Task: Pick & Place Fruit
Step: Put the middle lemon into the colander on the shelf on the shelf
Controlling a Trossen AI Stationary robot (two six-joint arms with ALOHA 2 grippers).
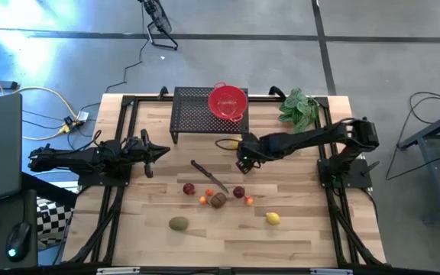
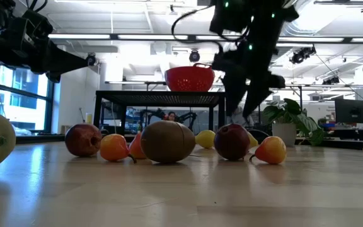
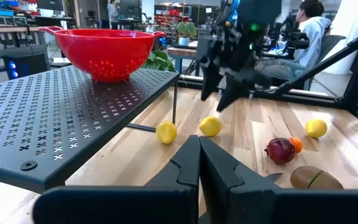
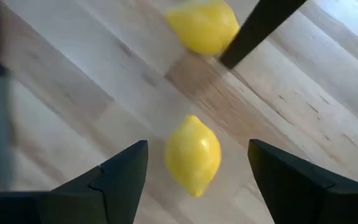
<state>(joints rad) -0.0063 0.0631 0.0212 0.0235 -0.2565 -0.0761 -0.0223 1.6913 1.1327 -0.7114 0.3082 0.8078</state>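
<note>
Red plastic forms the colander (image 1: 228,101), which is set on the black perforated rack (image 1: 193,114); its inside looks empty. Fruit is scattered on the wooden surface (image 1: 304,229). The right gripper (image 4: 194,168) is held spread above a lemon (image 4: 193,154), without contact. The left gripper (image 3: 199,163) is pressed together at the left edge.

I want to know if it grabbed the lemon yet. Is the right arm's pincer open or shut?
Open. The right pincer has its two fingers spread wide, with a lemon lying on the table between them, not yet squeezed.
</note>
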